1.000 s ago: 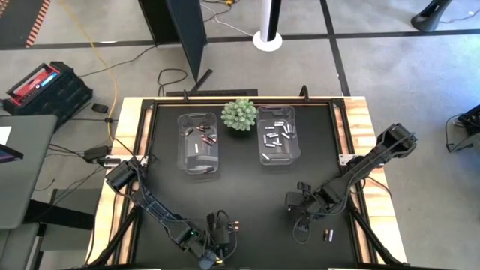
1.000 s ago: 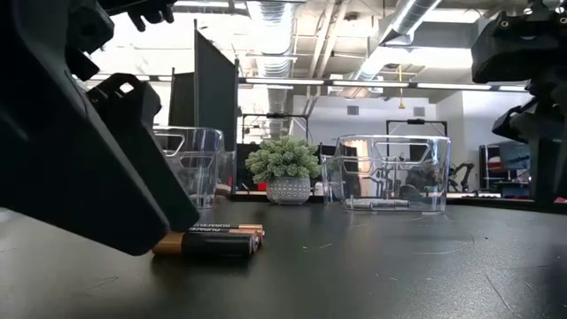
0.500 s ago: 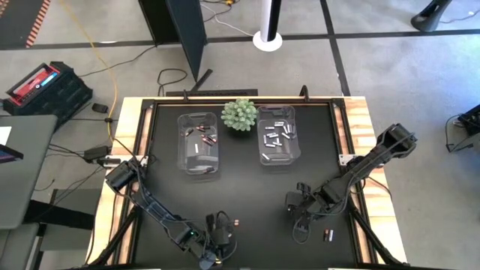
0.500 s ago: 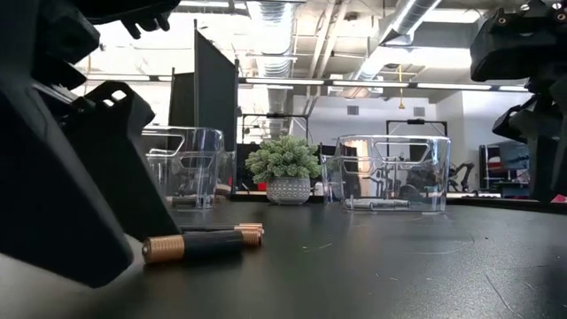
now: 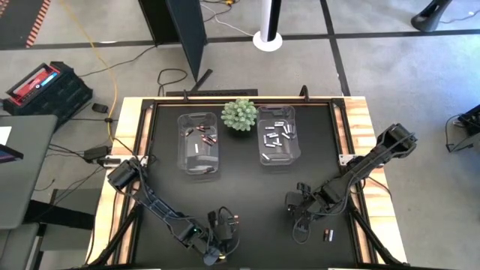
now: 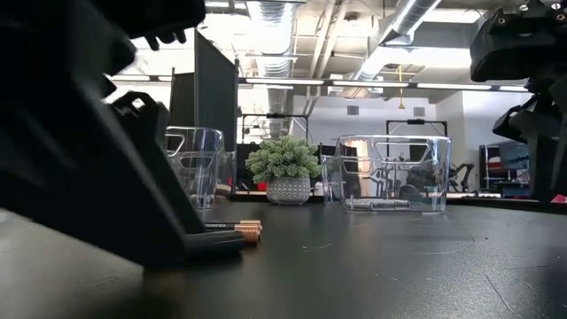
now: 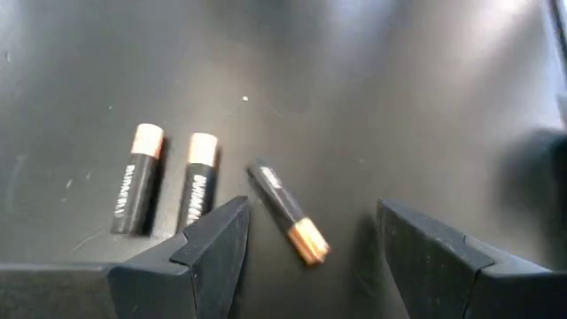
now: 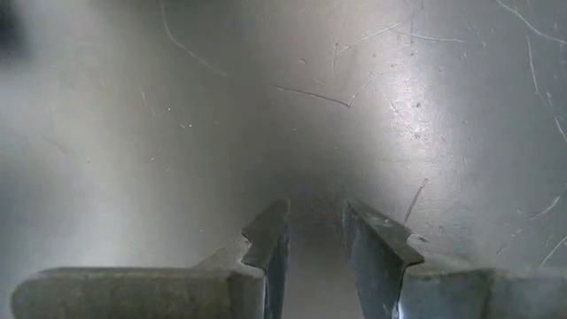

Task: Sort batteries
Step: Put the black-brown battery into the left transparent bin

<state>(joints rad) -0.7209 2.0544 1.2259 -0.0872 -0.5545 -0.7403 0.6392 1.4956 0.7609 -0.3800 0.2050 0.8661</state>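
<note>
Two bins sit side by side at the table's (image 5: 247, 187) far end, the left bin (image 5: 199, 142) and right bin (image 5: 277, 136) each holding batteries (image 5: 278, 136), a plant (image 5: 239, 114) between them. Five loose batteries (image 7: 199, 182) lie near the front edge.

A large dark arm part (image 6: 89, 168) fills the near left. Two copper-tipped batteries (image 6: 237, 232) lie on the black worktop (image 6: 381, 266) right beside it (partly hidden by it). Farther back stand two clear bins (image 6: 390, 173), a green spiky plant (image 6: 283, 161) in a pale pot between them.
</note>
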